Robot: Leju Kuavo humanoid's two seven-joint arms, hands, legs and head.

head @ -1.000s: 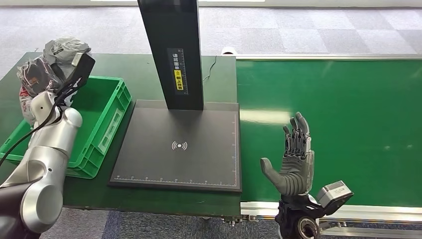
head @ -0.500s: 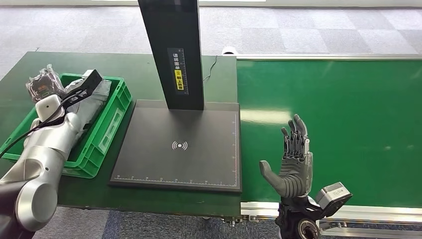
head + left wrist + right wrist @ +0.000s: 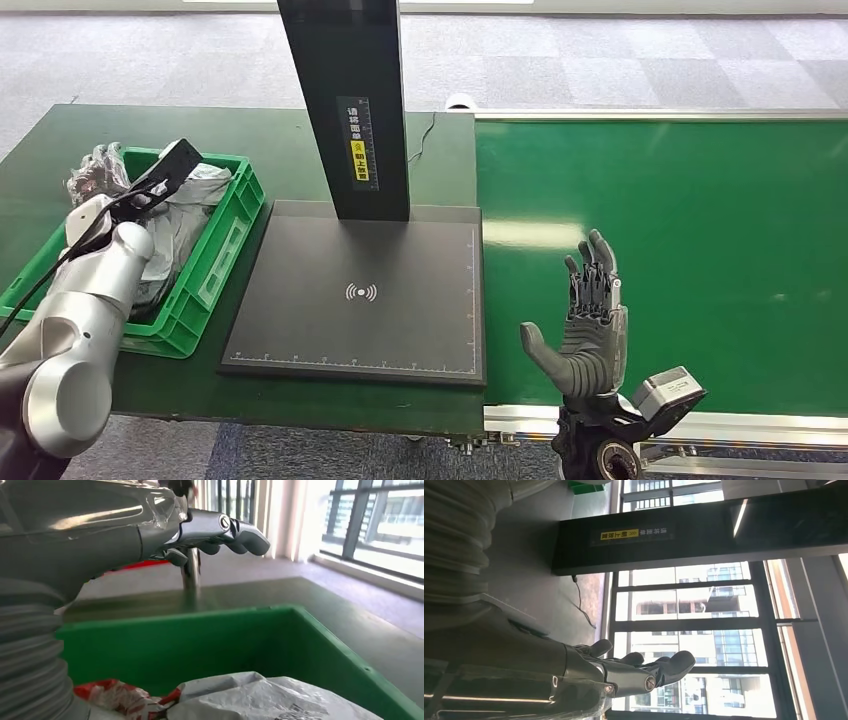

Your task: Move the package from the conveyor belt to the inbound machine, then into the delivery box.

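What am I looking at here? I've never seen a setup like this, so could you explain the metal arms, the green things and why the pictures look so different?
This is a humanoid robot sorting parcels. The big picture comes from a camera on its head, looking down at its own silver arms. The right hand is raised over the green conveyor belt, fingers spread, holding nothing. The black slab with the tall post is the inbound machine, where parcels get registered. To the left of it sits the green delivery box, with a grey plastic package lying inside.

The other two pictures come from cameras at each wrist, so they look tilted. The left one shows the left hand above the box, holding nothing, with the package below it. The right one shows the right hand against the windows.
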